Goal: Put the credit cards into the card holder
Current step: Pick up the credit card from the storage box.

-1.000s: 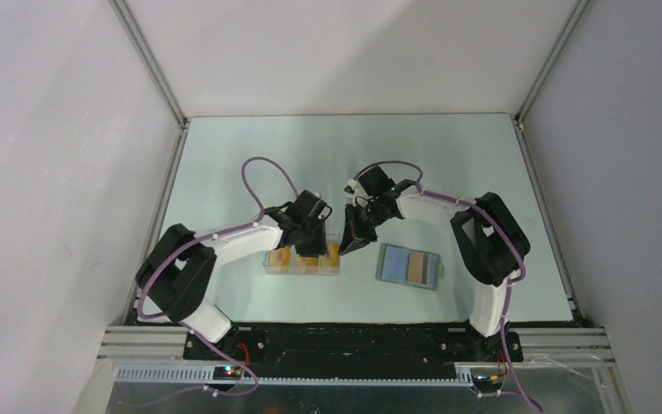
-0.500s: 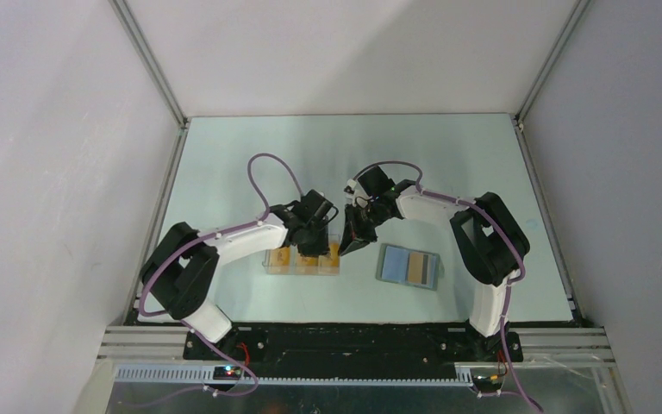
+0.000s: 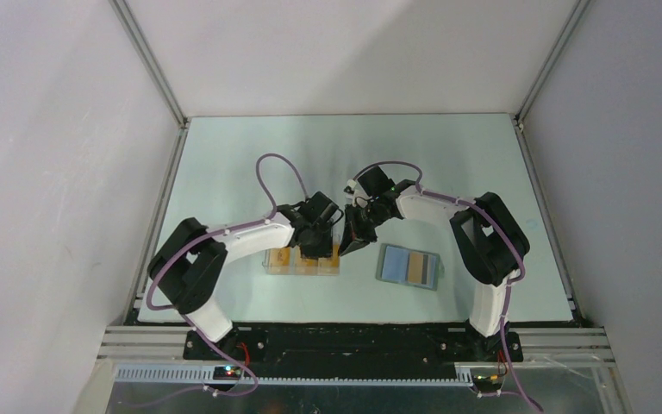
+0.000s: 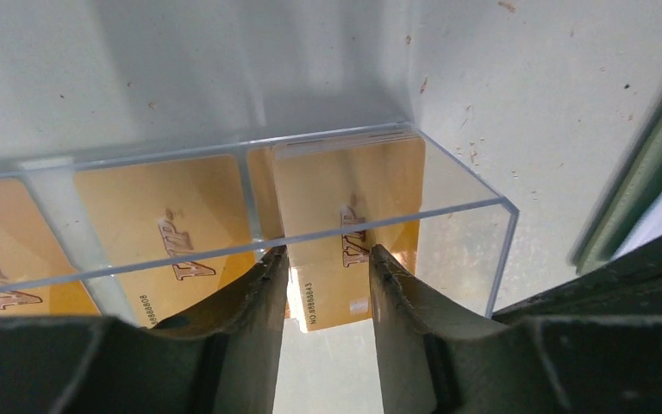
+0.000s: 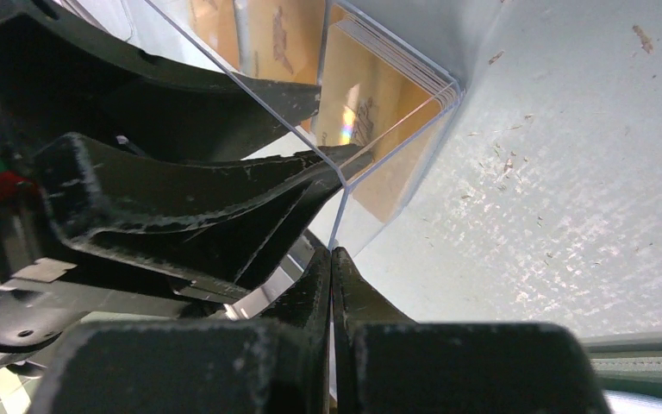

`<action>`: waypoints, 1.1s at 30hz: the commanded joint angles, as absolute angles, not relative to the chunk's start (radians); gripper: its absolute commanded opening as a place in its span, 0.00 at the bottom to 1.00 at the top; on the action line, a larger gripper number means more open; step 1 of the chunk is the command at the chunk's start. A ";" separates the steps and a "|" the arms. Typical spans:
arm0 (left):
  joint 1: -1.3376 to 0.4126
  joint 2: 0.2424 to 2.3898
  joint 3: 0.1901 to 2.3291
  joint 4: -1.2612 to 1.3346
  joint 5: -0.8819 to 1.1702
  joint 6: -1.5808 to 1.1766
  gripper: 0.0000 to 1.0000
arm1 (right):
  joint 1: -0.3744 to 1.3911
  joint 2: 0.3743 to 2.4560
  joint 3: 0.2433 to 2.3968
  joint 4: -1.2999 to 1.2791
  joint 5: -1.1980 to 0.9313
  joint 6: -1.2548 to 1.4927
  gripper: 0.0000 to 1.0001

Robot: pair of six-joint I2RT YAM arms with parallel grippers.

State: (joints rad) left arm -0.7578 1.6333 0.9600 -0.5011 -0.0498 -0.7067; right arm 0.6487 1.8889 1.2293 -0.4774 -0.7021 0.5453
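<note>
Left gripper (image 4: 327,259) hangs over the near wall of the clear plastic box (image 4: 474,228), its jaws apart with a narrow gap between them and nothing clamped. Through that gap the left wrist view shows the lower part of an orange-tan card with a printed number. The fingertips (image 4: 263,267) reach the top edge of the box wall; whether they touch it cannot be told.

The credit cards (image 4: 349,177) sit in the box, which is split into three compartments. The left gripper is lined up with the right-end compartment, where a stack of cards stands on edge, and more cards show in the other two. From above, the box (image 3: 286,260) lies on the pale table (image 3: 250,155) in front of the left arm, with the left gripper (image 3: 321,244) above its right part.

The right gripper (image 5: 332,259) has its jaws pressed fully together and holds nothing. Its tip is at the upright corner edge of the box at that same end, and the left gripper's dark fingers (image 5: 181,172) are just beside it.

The card holder (image 3: 394,264) lies open and flat on the table, just right of the box and apart from it, near the right arm. Its inside shows light blue beside an orange-tan panel the colour of the cards. Its grey-green edge (image 4: 642,177) shows at the right of the left wrist view.
</note>
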 commanded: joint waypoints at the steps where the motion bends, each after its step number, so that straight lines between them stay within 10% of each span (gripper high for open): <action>1: -0.771 1.648 1.013 -0.507 -0.038 -0.694 0.44 | 0.668 1.933 1.227 -0.501 -0.641 0.510 0.00; 10: -0.768 1.631 1.006 -0.543 -0.085 -0.723 0.50 | 0.669 1.934 1.227 -0.500 -0.645 0.509 0.00; 15: -0.758 1.625 0.996 -0.546 -0.084 -0.734 0.30 | 0.669 1.934 1.227 -0.500 -0.646 0.509 0.00; 33: -0.770 1.585 1.036 -0.558 -0.065 -0.734 0.18 | 0.668 1.935 1.228 -0.498 -0.649 0.511 0.00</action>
